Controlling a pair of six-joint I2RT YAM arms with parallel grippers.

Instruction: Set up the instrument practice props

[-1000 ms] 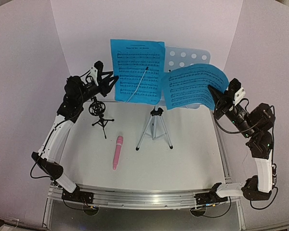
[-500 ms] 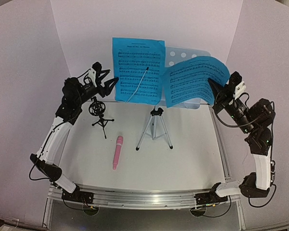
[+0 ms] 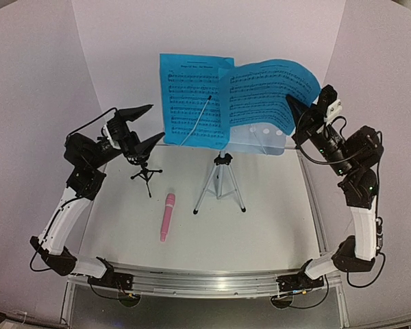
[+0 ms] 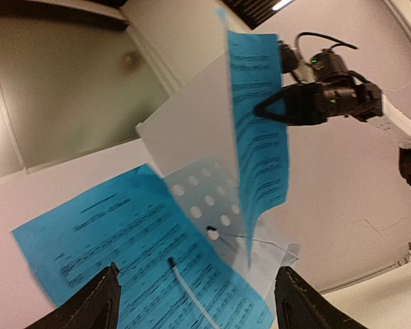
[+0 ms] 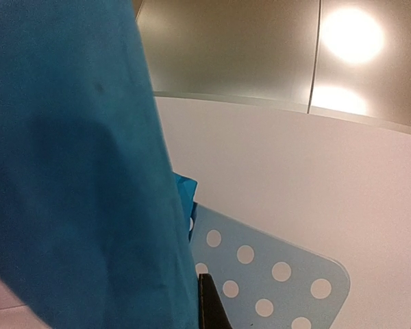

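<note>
The pale blue perforated music stand (image 3: 264,135) stands on its silver tripod (image 3: 220,182) at the back middle. One blue music sheet (image 3: 192,96) rests on its left half under a white wire arm. My right gripper (image 3: 292,107) is shut on the right edge of the second blue sheet (image 3: 260,89) and holds it up, curled, in front of the stand's right half. In the right wrist view this sheet (image 5: 75,171) fills the left, with the stand (image 5: 274,274) behind. My left gripper (image 3: 141,127) is open and empty, left of the first sheet (image 4: 137,253).
The pink microphone (image 3: 167,216) lies on the white mat, front left of the tripod. The small black tripod mic holder (image 3: 144,170) stands just below my left gripper. White walls enclose the back and both sides.
</note>
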